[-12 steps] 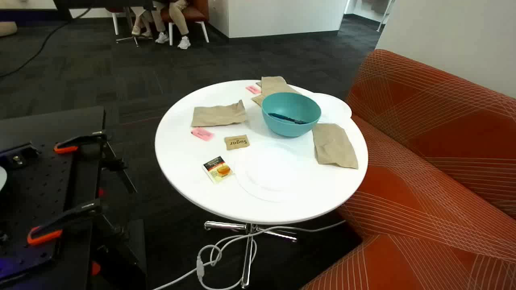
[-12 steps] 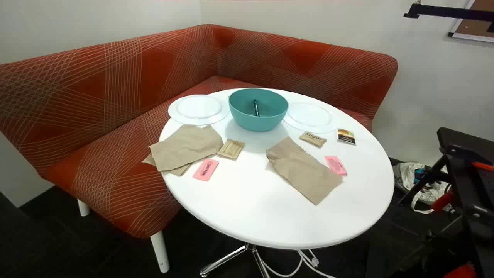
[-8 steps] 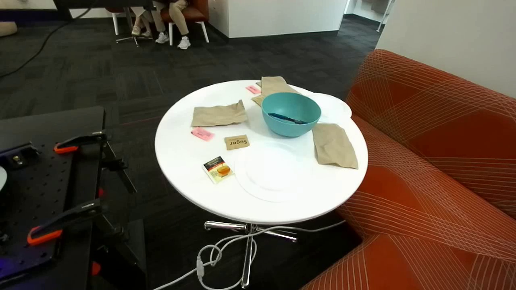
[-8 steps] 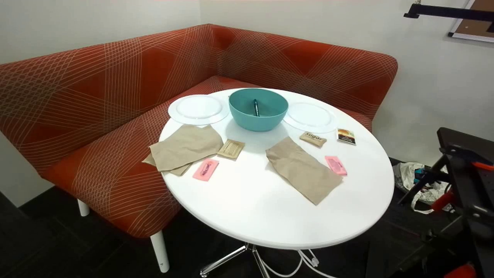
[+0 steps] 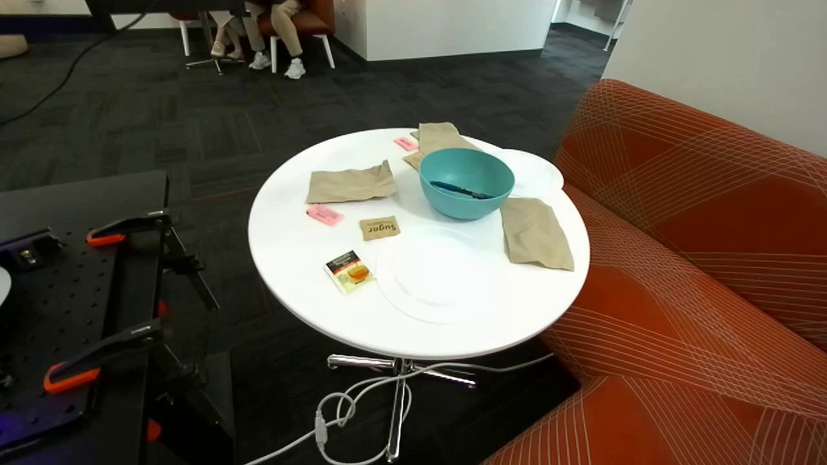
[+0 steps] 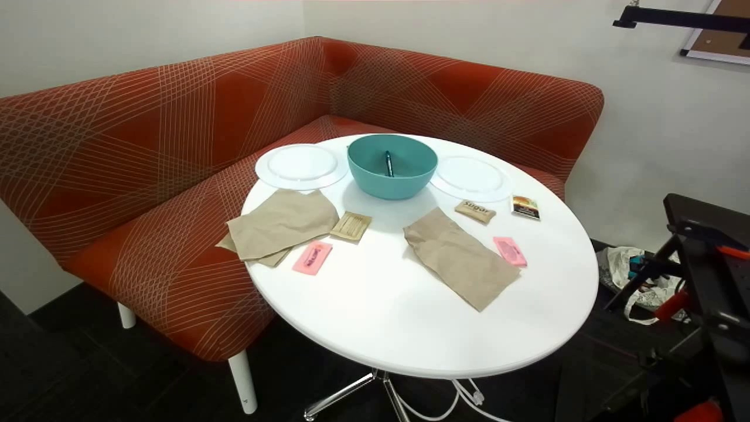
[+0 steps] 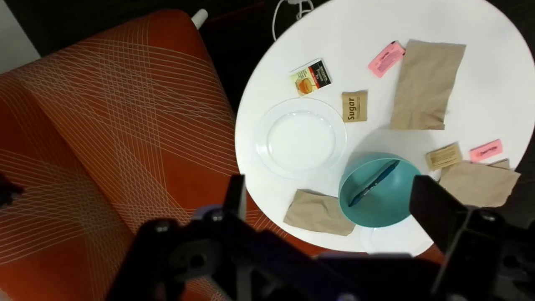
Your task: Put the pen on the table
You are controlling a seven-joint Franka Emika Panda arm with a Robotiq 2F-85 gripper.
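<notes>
See the claw (image 7: 329, 179) spread wide across the lower part of the wrist view, with dark fingers (image 7: 234, 194) well apart; find the dark blue pen (image 7: 374, 183) lying aslant inside the teal bowl (image 7: 388, 211), in both exterior views as well; see the bowl standing on the round white table (image 7: 493, 104), mostly between the fingers as viewed from the wrist; note a brown napkin (image 7: 319, 212) touching or just beside the bowl, cannot tell which; see a white plate (image 7: 301, 140) near the bowl, with a second white plate (image 6: 302, 164) at the table's edge; see a tan packet (image 7: 444, 156) near a pink packet (image 7: 486, 150), next to overlapping brown napkins (image 7: 480, 184); farther off, spot a sugar packet (image 7: 355, 106), a tea packet (image 7: 310, 78), and another pink packet (image 7: 386, 58) close beside another brown napkin (image 7: 428, 85); beyond the table, see the orange-red striped sofa (image 6: 176, 234); in an exterior view, make out a white cable (image 5: 321, 429) by the table's chrome legs (image 5: 396, 423), orange-tipped clamps (image 5: 72, 380) on a black perforated board (image 5: 71, 290), and people's legs (image 5: 284, 29) by a far chair (image 5: 316, 22).
</notes>
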